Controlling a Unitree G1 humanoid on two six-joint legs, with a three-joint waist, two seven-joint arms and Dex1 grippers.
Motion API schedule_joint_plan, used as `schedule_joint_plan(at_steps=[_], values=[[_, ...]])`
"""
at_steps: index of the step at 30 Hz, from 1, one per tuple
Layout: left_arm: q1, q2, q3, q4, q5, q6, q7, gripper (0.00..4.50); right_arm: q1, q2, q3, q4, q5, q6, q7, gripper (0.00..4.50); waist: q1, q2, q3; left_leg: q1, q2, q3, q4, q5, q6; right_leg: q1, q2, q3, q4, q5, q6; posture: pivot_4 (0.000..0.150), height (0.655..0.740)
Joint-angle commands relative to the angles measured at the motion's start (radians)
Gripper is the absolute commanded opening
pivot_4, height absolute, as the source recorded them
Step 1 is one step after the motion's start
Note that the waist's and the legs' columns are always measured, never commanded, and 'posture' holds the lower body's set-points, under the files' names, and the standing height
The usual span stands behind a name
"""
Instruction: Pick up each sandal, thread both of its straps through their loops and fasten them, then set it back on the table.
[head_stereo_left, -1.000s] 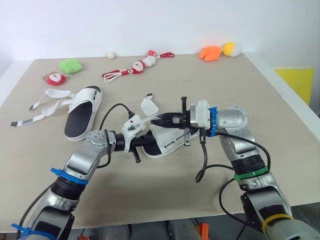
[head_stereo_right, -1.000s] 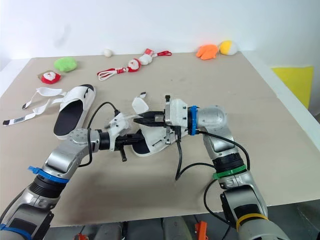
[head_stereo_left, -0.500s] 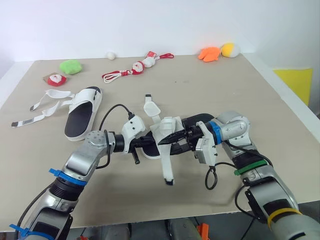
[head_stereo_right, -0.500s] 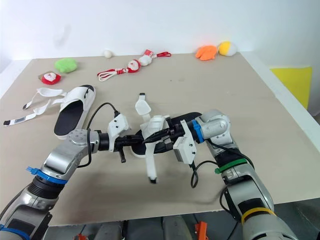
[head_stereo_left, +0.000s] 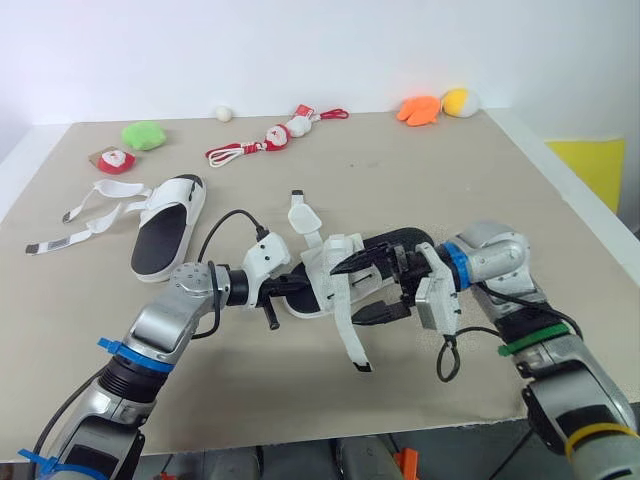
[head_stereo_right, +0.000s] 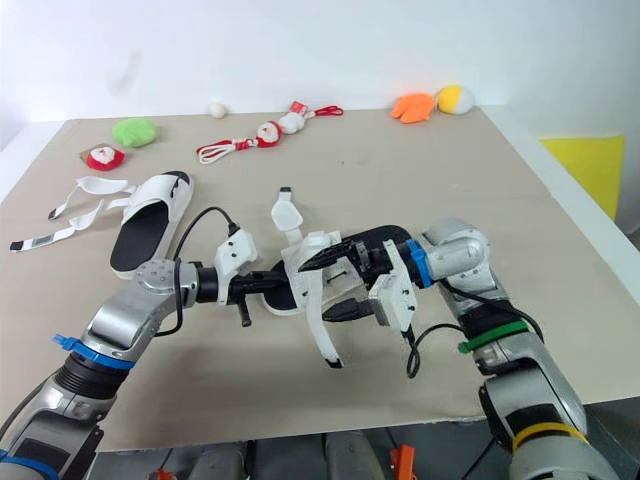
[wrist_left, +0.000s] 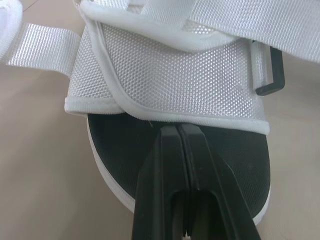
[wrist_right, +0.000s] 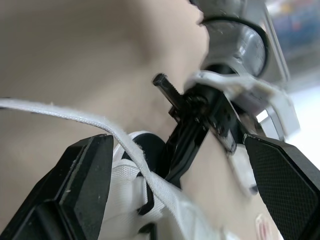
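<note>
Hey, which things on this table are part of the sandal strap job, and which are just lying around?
Part of the job: the held sandal, pressed down by the left gripper, with the open right gripper at its dangling strap; the second sandal, straps loose, on the table.
Lying about: green plush, small Santa toy, Santa toy with red cord, white ball, orange plush, yellow plush.

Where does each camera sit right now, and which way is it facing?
Left eye view: on the head, looking forward and down over the table; both arms show, meeting at the held sandal.
Right eye view: beside it, same scene, same arms.
Left wrist view: on the left wrist, looking along the left jaws, shut and resting on that sandal.
Right wrist view: on the right wrist, looking between the right jaws, open, at a loose strap and the left arm.
Shared: eye views and left wrist view show the held sandal.
</note>
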Motion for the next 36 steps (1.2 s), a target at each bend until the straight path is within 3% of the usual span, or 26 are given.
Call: schedule_joint_plan(at_steps=[1, 4, 8, 11, 14, 20, 29, 30, 31, 32, 36], values=[[0.013, 0.002, -0.019, 0.004, 0.012, 0.003, -0.004, 0.00, 0.109, -0.086, -0.065, -0.243, 0.116, 0.331, -0.095, 4.47, 0.008, 0.000, 0.000, 0.000, 0.000, 0.000, 0.000, 0.000, 0.000, 0.000, 0.000, 0.000, 0.000, 0.000, 0.000, 0.150, 0.7400], [0.012, -0.001, -0.021, 0.009, 0.012, 0.000, -0.005, 0.00, 0.220, -0.169, -0.092, -0.403, 0.199, 0.609, -0.161, 4.47, 0.011, 0.000, 0.000, 0.000, 0.000, -0.001, -0.001, 0.000, 0.001, 0.000, 0.000, 0.000, 0.000, -0.002, -0.001, 0.150, 0.7400], [0.007, -0.006, -0.024, 0.015, 0.012, -0.003, -0.006, 0.00, 0.260, -0.306, -0.132, -0.569, 0.414, 1.191, -0.310, 4.47, 0.017, 0.001, 0.000, 0.000, 0.000, 0.000, 0.001, 0.000, 0.001, 0.000, 0.000, 0.000, 0.000, -0.002, -0.003, 0.150, 0.7400], [0.006, -0.010, -0.025, 0.017, 0.012, -0.004, -0.004, 0.00, 0.240, -0.352, -0.159, -0.647, 0.614, 1.538, -0.421, 4.47, 0.017, 0.000, 0.000, 0.000, 0.000, 0.001, 0.003, 0.000, 0.001, 0.000, 0.000, 0.000, 0.000, -0.002, -0.004, 0.150, 0.7400], [0.014, -0.016, -0.028, 0.007, 0.011, -0.003, 0.001, 0.00, 0.243, -0.333, -0.189, -0.694, 0.745, 1.758, -0.569, 4.47, 0.019, 0.000, 0.000, -0.001, 0.000, 0.001, 0.003, 0.000, 0.001, 0.000, 0.000, 0.000, 0.000, -0.002, -0.004, 0.150, 0.7400], [0.030, -0.019, -0.025, -0.005, 0.013, 0.001, 0.002, 0.00, 0.251, -0.246, -0.219, -0.691, 0.958, 2.060, -0.826, 4.47, 0.020, 0.000, -0.001, -0.005, -0.002, 0.001, 0.004, -0.001, 0.001, -0.002, -0.002, 0.000, -0.002, -0.001, -0.001, 0.150, 0.7400], [0.022, -0.028, -0.023, 0.003, 0.014, 0.004, 0.011, 0.00, 0.220, -0.118, -0.194, -0.705, 0.874, 2.090, -0.907, 4.47, 0.020, 0.000, -0.001, -0.006, -0.002, 0.000, 0.005, -0.001, 0.001, -0.003, -0.002, 0.000, -0.002, -0.001, 0.000, 0.150, 0.7400], [0.023, -0.028, -0.024, 0.003, 0.016, 0.003, 0.012, 0.00, 0.215, -0.109, -0.192, -0.702, 0.869, 2.100, -0.907, 3.91, 0.020, 0.000, -0.001, -0.006, -0.002, 0.000, 0.005, -0.001, 0.001, -0.003, -0.002, 0.000, -0.002, -0.001, 0.000, 0.150, 0.7400], [0.023, -0.028, -0.025, 0.003, 0.017, 0.003, 0.012, 0.00, 0.213, -0.104, -0.191, -0.702, 0.864, 2.108, -0.904, 3.91, 0.020, 0.000, -0.001, -0.006, -0.002, 0.000, 0.005, -0.001, 0.001, -0.003, -0.002, 0.000, -0.002, -0.001, 0.000, 0.150, 0.7400], [0.024, -0.027, -0.025, 0.002, 0.017, 0.003, 0.013, 0.00, 0.211, -0.100, -0.190, -0.703, 0.859, 2.112, -0.898, 3.57, 0.020, 0.000, -0.001, -0.006, -0.002, 0.000, 0.005, -0.001, 0.001, -0.002, -0.002, 0.000, -0.002, -0.001, 0.000, 0.150, 0.7400], [0.024, -0.025, -0.025, 0.003, 0.017, 0.003, 0.013, 0.00, 0.195, -0.091, -0.213, -0.687, 0.861, 2.136, -0.864, 1.76, 0.020, 0.000, -0.001, -0.007, -0.002, 0.000, 0.006, -0.001, 0.001, -0.003, -0.002, 0.000, -0.003, -0.001, 0.000, 0.150, 0.7400]])
